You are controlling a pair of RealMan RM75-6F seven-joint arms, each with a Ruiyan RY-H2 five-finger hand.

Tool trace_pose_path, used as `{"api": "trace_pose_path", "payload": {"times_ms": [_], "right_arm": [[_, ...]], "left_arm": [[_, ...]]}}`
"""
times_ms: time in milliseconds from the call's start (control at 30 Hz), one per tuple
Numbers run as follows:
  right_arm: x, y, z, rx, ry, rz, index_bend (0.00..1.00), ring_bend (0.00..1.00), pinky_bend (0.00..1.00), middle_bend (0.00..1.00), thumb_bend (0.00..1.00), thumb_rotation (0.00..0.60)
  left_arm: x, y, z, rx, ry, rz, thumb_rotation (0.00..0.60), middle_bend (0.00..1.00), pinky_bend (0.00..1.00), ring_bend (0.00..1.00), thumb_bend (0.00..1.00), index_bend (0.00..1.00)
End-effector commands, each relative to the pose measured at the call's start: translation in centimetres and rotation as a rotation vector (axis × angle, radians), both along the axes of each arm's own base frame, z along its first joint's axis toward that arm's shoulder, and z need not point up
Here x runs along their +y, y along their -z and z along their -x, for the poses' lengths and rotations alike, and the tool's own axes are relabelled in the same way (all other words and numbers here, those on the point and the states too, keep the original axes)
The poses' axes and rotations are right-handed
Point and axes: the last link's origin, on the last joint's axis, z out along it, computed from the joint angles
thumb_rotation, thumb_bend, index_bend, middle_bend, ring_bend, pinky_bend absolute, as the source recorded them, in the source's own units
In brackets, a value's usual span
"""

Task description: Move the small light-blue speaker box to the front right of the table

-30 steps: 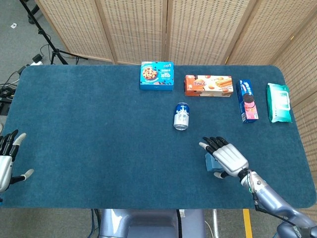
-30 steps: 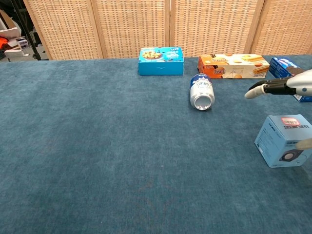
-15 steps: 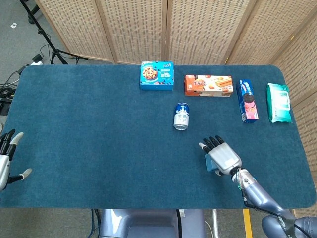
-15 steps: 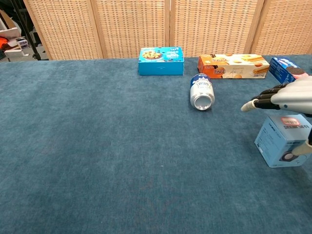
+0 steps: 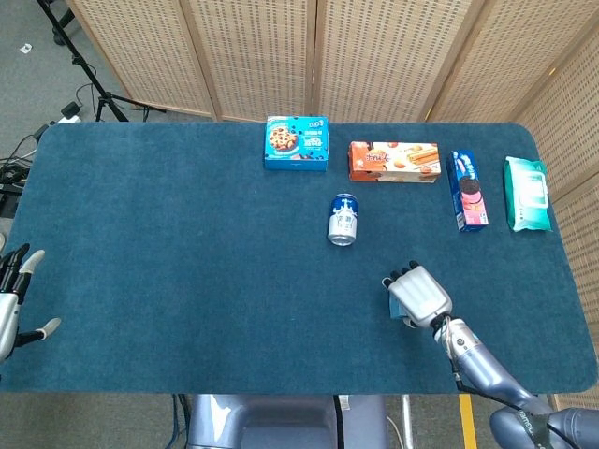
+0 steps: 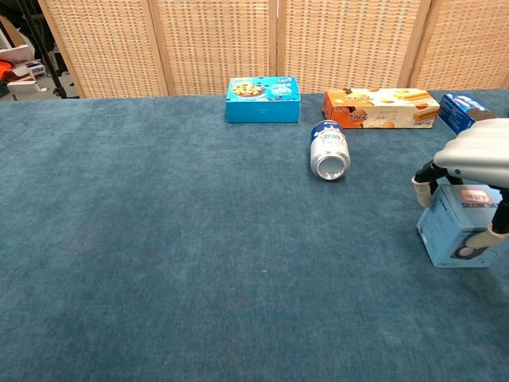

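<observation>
Small light-blue speaker box [image 6: 456, 232] sitting directly under the right hand [image 6: 477, 155], fingers [image 6: 421, 181] curled down over its far-left side and thumb against the near face. Looks wrapped around it, though can't tell how firm the clamp is. Probably light, stiff cardboard with slick printed faces, so best squeezed across two opposite flat sides, not the corners. Left hand [image 5: 11, 304] way off to the side, spread wide and holding nothing.
</observation>
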Motion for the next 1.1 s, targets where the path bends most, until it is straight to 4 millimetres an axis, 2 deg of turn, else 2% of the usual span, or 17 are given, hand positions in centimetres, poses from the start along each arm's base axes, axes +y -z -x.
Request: {"api": "trace_pose_path", "payload": {"times_ms": [33, 200, 367, 500, 567, 700, 967, 1033, 1100], "right_arm": [[0.2, -0.6, -0.5, -0.063, -0.034, 0.014, 0.39, 0.48, 0.31, 0.53, 0.43, 0.6], [0.0, -2.0, -0.6, -0.274, -0.068, 0.028, 0.4, 0.48, 0.33, 0.53, 0.47, 0.6], [-0.7, -2.9, 1.0, -0.544, -0.02, 0.03, 0.4, 0.48, 0.34, 0.53, 0.47, 0.6], [-0.9, -2.3, 3.1, -0.707, 0.057, 0.009, 0.4, 0.48, 0.34, 0.53, 0.5, 0.6], [-1.0, -0.8, 5.0, -0.813, 0.174, -0.019, 0.4, 0.48, 0.34, 0.53, 0.51, 0.6], [-1.2, 0.6, 7.0, -0.858, 0.214, -0.042, 0.41, 0.48, 0.34, 0.53, 0.53, 0.6], [-1.4, 0.8, 8.0, -0.87, 0.193, -0.044, 0.41, 0.46, 0.34, 0.51, 0.54, 0.6], [-1.2, 0.7, 8.3, -0.87, 0.186, -0.049, 0.39, 0.4, 0.34, 0.45, 0.53, 0.6], [-0.9, 0.6, 8.6, -0.864, 0.18, -0.067, 0.3, 0.25, 0.32, 0.31, 0.49, 0.6]], "left_arm": [[0.0, 0.0, 0.0, -0.001, 0.0, -0.001, 0.6, 0.0, 0.0, 0.0, 0.0, 0.0], [0.0, 0.0, 0.0, 0.0, 0.001, 0.002, 0.6, 0.0, 0.0, 0.0, 0.0, 0.0], [-0.1, 0.2, -0.1, 0.001, 0.003, 0.009, 0.6, 0.0, 0.0, 0.0, 0.0, 0.0], [-0.2, 0.6, -0.2, -0.01, 0.004, 0.039, 0.6, 0.0, 0.0, 0.0, 0.0, 0.0], [-0.3, 0.9, -0.5, -0.003, 0.011, 0.056, 0.6, 0.0, 0.0, 0.0, 0.0, 0.0], [-0.3, 1.1, -0.6, 0.002, 0.01, 0.053, 0.6, 0.0, 0.0, 0.0, 0.0, 0.0], [-0.2, 1.3, -0.5, 0.008, 0.005, 0.055, 0.6, 0.0, 0.0, 0.0, 0.0, 0.0], [-0.2, 1.3, -0.5, 0.01, 0.005, 0.055, 0.6, 0.0, 0.0, 0.0, 0.0, 0.0], [-0.2, 1.3, -0.5, 0.009, 0.006, 0.055, 0.6, 0.0, 0.0, 0.0, 0.0, 0.0]]}}
